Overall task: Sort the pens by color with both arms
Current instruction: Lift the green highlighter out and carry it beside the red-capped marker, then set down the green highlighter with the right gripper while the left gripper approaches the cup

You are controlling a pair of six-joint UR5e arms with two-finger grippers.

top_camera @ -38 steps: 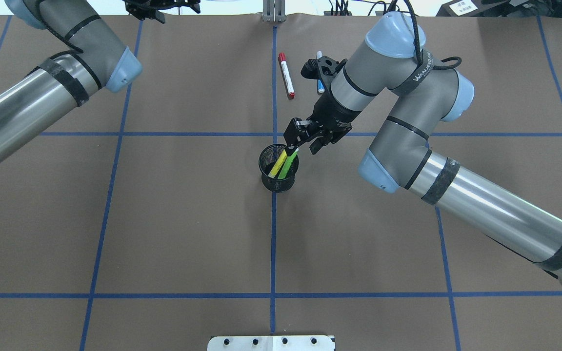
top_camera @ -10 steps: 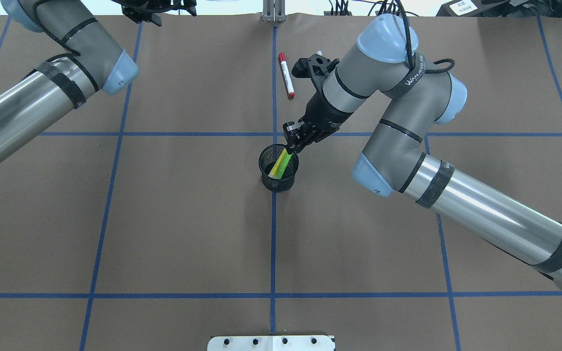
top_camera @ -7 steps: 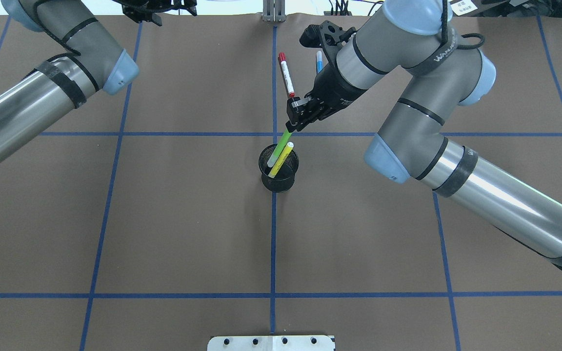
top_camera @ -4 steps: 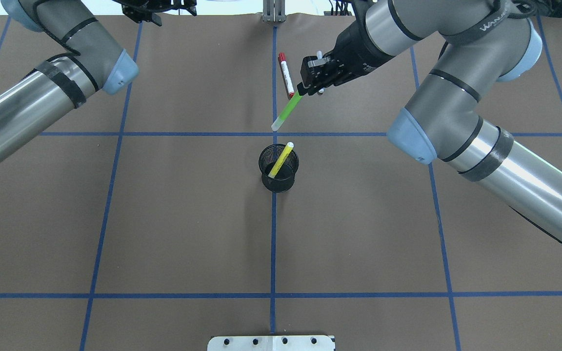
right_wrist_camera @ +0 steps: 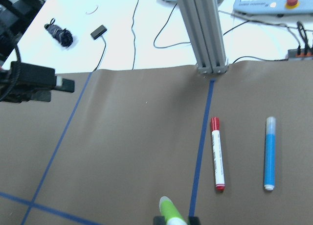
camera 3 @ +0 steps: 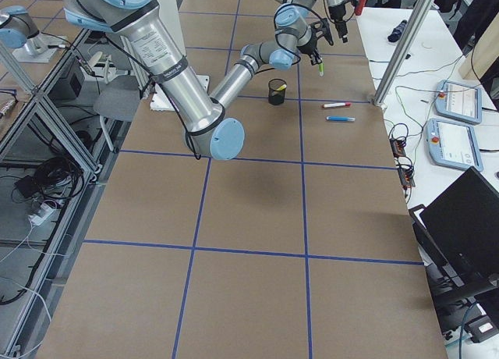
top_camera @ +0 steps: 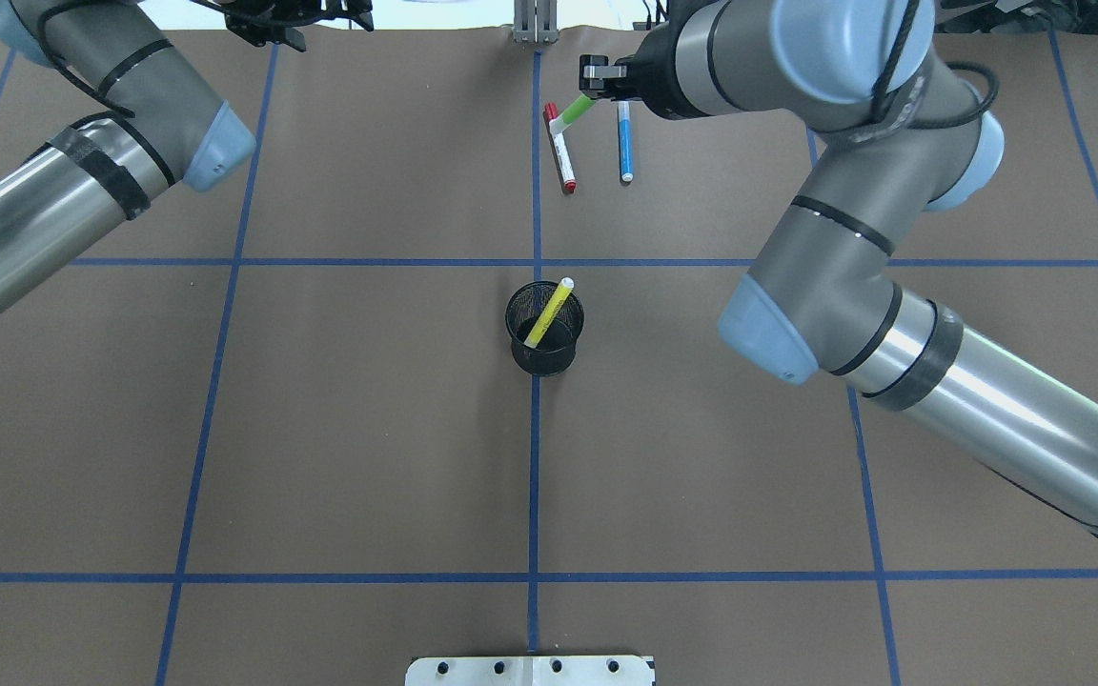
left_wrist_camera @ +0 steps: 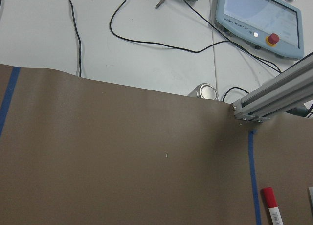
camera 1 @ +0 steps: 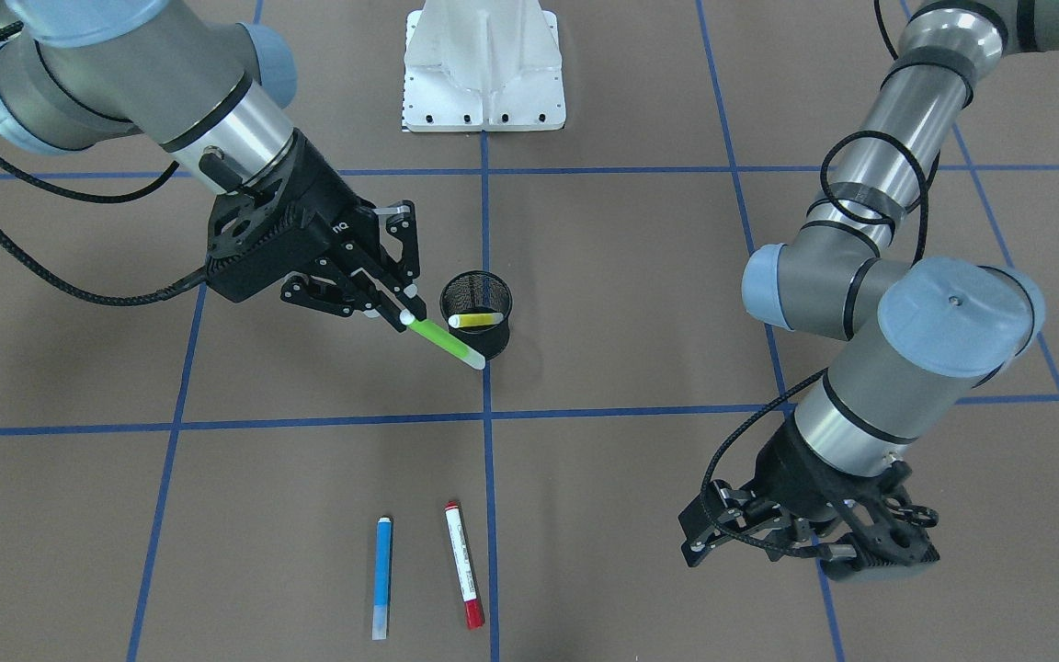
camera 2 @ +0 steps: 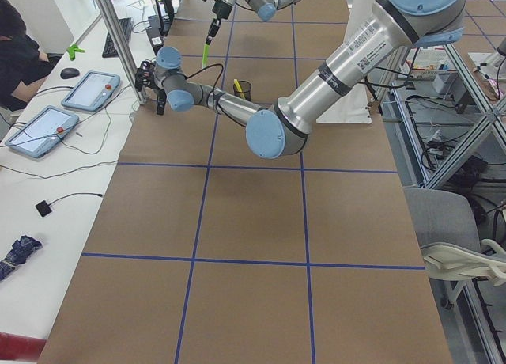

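My right gripper [top_camera: 597, 80] is shut on the top end of the green pen [top_camera: 574, 112], which hangs tilted in the air between the cup and the red pen. The same gripper [camera 1: 398, 308] and green pen [camera 1: 445, 346] show in the front-facing view. The white pen with red cap and end [top_camera: 559, 151] and the blue pen [top_camera: 624, 143] lie side by side on the far part of the table. The yellow pen [top_camera: 549, 312] leans inside the black mesh cup [top_camera: 541, 360]. My left gripper [camera 1: 805, 552] hovers open and empty at the far left edge, away from all the pens.
An aluminium post [top_camera: 535, 24] stands at the far edge on the centre line. Beyond it, a white bench carries cables and touch panels [left_wrist_camera: 259, 17]. The white pedestal base [camera 1: 483, 64] sits at my edge. A person [camera 2: 20, 47] sits at the bench.
My right gripper shut on the green pen in the cup, drew it out and carried it toward the far side, still short of the red pen. The yellow pen stayed in the cup.
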